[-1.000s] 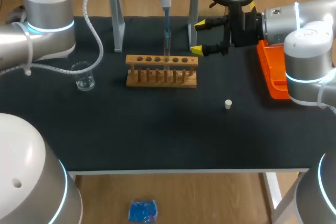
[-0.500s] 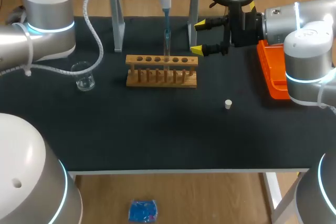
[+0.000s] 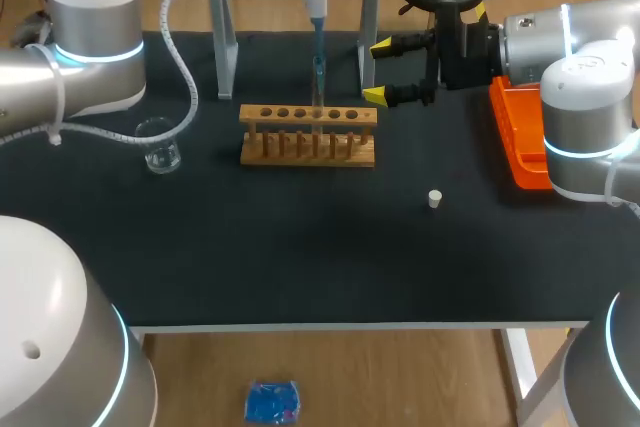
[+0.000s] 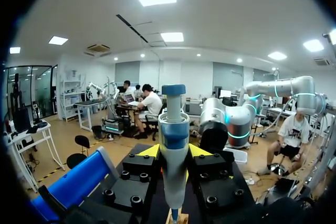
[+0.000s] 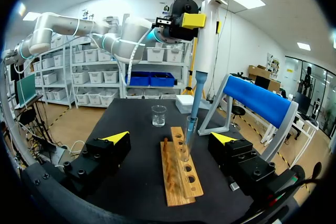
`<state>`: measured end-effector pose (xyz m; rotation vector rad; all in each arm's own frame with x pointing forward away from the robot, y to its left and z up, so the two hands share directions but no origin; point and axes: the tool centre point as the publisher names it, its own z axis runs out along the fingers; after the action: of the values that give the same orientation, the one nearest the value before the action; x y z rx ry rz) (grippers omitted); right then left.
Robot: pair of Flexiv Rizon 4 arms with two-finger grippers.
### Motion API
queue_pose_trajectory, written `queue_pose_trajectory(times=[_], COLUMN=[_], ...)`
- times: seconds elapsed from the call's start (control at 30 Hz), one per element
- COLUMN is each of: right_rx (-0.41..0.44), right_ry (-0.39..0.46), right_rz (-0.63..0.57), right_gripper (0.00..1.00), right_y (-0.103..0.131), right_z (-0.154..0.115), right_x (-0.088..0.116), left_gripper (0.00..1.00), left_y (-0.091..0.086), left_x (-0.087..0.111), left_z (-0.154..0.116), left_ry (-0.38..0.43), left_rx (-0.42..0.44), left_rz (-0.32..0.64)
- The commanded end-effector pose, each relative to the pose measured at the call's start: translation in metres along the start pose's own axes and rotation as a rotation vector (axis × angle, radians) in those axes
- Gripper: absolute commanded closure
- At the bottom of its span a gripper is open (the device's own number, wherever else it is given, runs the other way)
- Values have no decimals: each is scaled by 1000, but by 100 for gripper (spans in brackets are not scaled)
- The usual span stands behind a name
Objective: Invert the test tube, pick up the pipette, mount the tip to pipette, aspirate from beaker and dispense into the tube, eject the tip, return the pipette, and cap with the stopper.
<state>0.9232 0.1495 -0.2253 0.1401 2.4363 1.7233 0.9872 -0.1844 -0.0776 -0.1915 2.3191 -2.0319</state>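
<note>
Left arm (image 3: 95, 37): jaws clamped on pipette (image 3: 316, 7), axis vertical, tip at the mouth of the test tube (image 3: 319, 85) (upright in rack (image 3: 308, 137)). Right arm (image 3: 585, 97): jaws open, just right of rack.

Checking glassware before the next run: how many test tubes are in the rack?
1. The test tube stands in the wooden rack, in a hole directly below the pipette; the other holes look empty.

The bench (image 3: 300, 257) bears a rack (image 3: 308, 135), a beaker (image 3: 159, 144) left of it, a stopper (image 3: 435, 199) and orange tray (image 3: 520, 142) right.
</note>
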Motion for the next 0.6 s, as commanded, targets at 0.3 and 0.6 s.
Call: queue_pose_trajectory(times=[0.3,0.6], right_rx=[-1,-1], right_ry=[-2,-2], right_rz=[-1,-1], right_gripper=[0,0], right_y=[0,0], right_z=[0,0], right_x=[1,1], left_gripper=[100,100], left_y=[1,2], left_x=[-3,-3], left_z=[1,-1], left_ry=[1,-8], left_rx=[-2,-7], left_rz=[-4,-8])
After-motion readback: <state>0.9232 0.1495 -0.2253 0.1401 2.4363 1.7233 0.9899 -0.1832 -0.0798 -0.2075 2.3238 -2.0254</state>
